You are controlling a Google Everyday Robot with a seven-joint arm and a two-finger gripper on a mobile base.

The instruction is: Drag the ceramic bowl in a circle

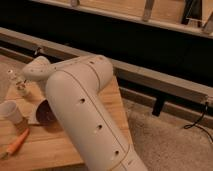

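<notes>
The ceramic bowl (44, 113), dark maroon and glossy, is held above the wooden table (50, 147). Only its left part shows past the edge of my big white arm (85, 110). The arm crosses the table from lower right to an elbow joint (36, 69) at upper left and covers the rest of the bowl. My gripper is hidden behind the arm, holding the bowl, so I cannot see its fingers.
A white cup (11, 112) stands left of the bowl. An orange carrot (16, 143) lies near the front left edge. A small clear bottle (19, 84) stands at the back left. A beige pad (33, 118) peeks out by the bowl. A dark wall and rail run behind.
</notes>
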